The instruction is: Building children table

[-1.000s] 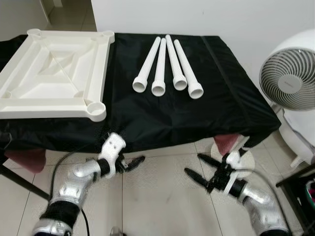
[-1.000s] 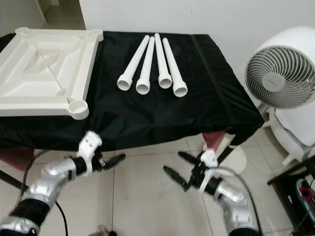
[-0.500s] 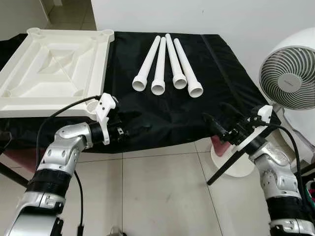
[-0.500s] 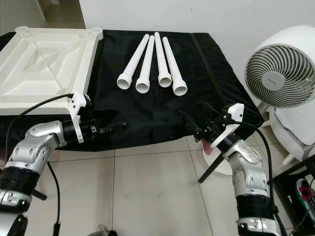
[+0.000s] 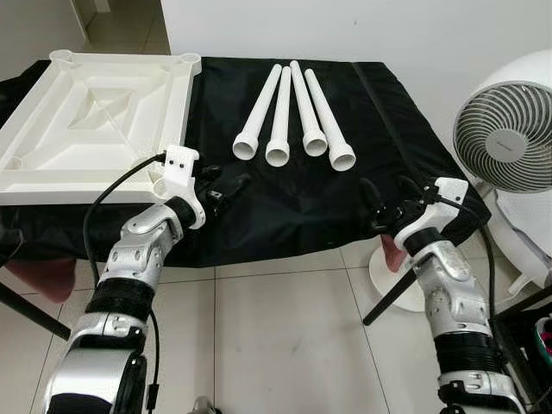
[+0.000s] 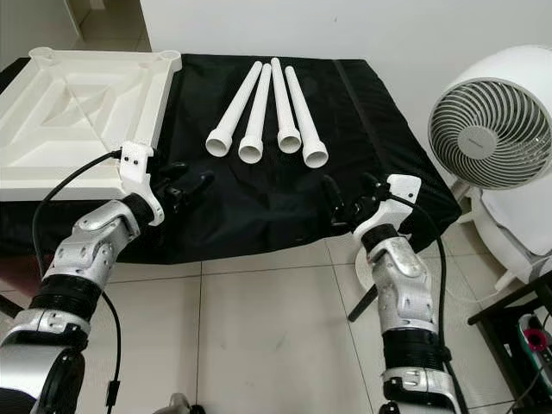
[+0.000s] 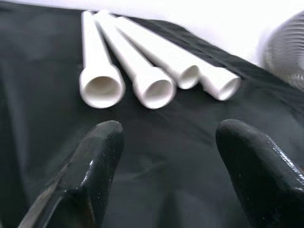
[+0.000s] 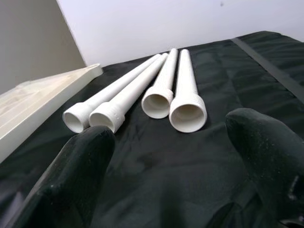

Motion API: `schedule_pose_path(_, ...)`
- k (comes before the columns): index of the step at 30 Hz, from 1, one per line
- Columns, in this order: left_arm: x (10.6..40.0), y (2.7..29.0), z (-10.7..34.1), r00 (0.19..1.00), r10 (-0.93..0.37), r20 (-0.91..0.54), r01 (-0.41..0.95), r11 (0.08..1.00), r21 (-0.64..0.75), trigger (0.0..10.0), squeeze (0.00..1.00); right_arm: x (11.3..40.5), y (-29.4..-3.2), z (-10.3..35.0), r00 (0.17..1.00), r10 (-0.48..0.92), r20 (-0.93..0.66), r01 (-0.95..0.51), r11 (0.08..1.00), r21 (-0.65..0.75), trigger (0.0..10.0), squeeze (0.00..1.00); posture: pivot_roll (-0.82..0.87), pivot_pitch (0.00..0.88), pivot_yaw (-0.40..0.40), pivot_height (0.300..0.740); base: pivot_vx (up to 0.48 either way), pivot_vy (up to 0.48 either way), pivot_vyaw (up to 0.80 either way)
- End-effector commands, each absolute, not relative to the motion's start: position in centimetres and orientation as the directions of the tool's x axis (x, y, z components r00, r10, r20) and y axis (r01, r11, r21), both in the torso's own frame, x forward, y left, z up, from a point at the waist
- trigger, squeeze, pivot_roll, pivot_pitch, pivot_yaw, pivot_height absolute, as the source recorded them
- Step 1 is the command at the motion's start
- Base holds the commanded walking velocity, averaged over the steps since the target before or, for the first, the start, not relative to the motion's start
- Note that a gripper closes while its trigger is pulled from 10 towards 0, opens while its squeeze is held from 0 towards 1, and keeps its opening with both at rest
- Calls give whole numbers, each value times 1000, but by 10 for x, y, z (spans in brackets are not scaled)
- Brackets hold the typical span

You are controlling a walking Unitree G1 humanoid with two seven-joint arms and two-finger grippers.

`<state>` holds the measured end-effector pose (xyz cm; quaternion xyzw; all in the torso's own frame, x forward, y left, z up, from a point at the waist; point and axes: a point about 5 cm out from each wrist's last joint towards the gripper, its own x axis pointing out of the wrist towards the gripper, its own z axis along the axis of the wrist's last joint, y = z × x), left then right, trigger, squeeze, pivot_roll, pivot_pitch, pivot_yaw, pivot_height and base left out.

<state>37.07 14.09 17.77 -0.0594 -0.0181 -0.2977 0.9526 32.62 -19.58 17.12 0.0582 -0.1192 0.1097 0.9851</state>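
From the left eye view, the white tabletop (image 5: 95, 129) lies upside down on the black cloth (image 5: 285, 194), at the robot's left, with round sockets at its corners. The four white legs (image 5: 293, 116) lie side by side in the middle, their wide ends toward the robot. The left gripper (image 5: 222, 187) hangs over the cloth just beside the near corner of the tabletop, its fingers apart and holding nothing. The right gripper (image 5: 390, 200) is over the cloth near the right edge, also spread and empty.

The right eye view gives the same scene. A white fan (image 6: 492, 129) stands on the floor close to the right arm; I think a wide swing of that arm could strike it.

In the left wrist view, the two fingers (image 7: 95, 166) frame the open ends of the legs, well apart from them.

In the right wrist view, the legs lie ahead between the open fingers (image 8: 80, 171), and the edge of the tabletop shows at the side.

The legs lie close together, so a finger pushed between two of them may roll the neighbours away. They are round and smooth, and one taken near the end could tilt or slip. The loose cloth may also drag and wrinkle.
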Motion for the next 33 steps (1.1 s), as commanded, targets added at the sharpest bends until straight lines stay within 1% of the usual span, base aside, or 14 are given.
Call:
schedule_pose_path(1, 375, 143, 172, 874, -482, 69, 486, 863, -134, 10000, 0, 326, -191, 171, 951, 160, 265, -192, 976, 99, 10000, 0, 3, 59, -2, 740, 0, 0, 0)
schedule_pose_path(3, 375, 142, 168, 890, -449, 76, 455, 878, -149, 10000, 0, 326, -188, 169, 954, 134, 267, -171, 978, 120, 10000, 0, 3, 59, -2, 740, 0, 0, 0)
schedule_pose_path(5, 373, 139, 167, 916, -376, 139, 398, 896, -195, 10000, 0, 324, -184, 161, 964, 99, 248, -129, 986, 109, 10000, 0, 0, 60, -2, 740, 0, 0, 0)
schedule_pose_path(7, 366, 132, 155, 924, -361, 124, 380, 904, -195, 10000, 0, 318, -184, 153, 970, 35, 240, -41, 999, 21, 10000, 0, 1, 55, 4, 740, 0, 0, 0)
schedule_pose_path(10, 354, 125, 147, 927, -344, 152, 368, 911, -185, 10000, 0, 309, -183, 146, 967, 8, 253, -25, 998, 63, 10000, 0, 9, 43, 20, 740, 0, 0, 0)
schedule_pose_path(13, 347, 123, 144, 928, -332, 171, 362, 912, -192, 10000, 0, 305, -182, 142, 968, -16, 251, -2, 997, 71, 10000, 0, 15, 38, 27, 740, 0, 0, 0)
schedule_pose_path(14, 345, 122, 142, 933, -316, 172, 342, 926, -159, 10000, 0, 302, -178, 141, 965, -1, 261, -15, 998, 60, 10000, 0, 20, 38, 32, 740, 0, 0, 0)
schedule_pose_path(16, 342, 121, 141, 931, -314, 187, 342, 929, -141, 10000, 0, 299, -175, 140, 963, 12, 270, -26, 999, 48, 10000, 0, 26, 33, 38, 740, 0, 0, 0)
schedule_pose_path(17, 340, 120, 138, 931, -311, 190, 334, 937, -99, 10000, 0, 297, -172, 138, 963, 20, 270, -28, 999, 26, 10000, 0, 22, 31, 44, 740, 0, 0, 0)
schedule_pose_path(22, 336, 122, 134, 932, -306, 196, 322, 945, -55, 10000, 0, 294, -169, 138, 957, 36, 287, -28, 999, -34, 10000, 0, 17, 27, 51, 740, 0, 0, 0)
schedule_pose_path(25, 334, 124, 131, 928, -316, 200, 325, 946, -14, 10000, 0, 293, -171, 136, 952, 28, 304, -18, 999, -34, 10000, 0, 19, 41, 23, 740, 0, 0, 0)
schedule_pose_path(27, 334, 123, 130, 927, -317, 202, 324, 946, -3, 10000, 0, 293, -170, 135, 952, 28, 305, -19, 999, -31, 10000, 0, 19, 41, 23, 740, 0, 0, 0)
schedule_pose_path(30, 333, 118, 130, 925, -326, 196, 340, 939, -43, 10000, 0, 289, -159, 135, 950, 63, 307, -45, 997, -66, 10000, 0, 4, 63, 10, 740, 0, 0, 0)
schedule_pose_path(33, 328, 113, 137, 915, -335, 227, 354, 934, -49, 10000, 0, 281, -154, 142, 939, 92, 332, -67, 994, -87, 10000, 0, 9, 73, 7, 740, 0, 0, 0)
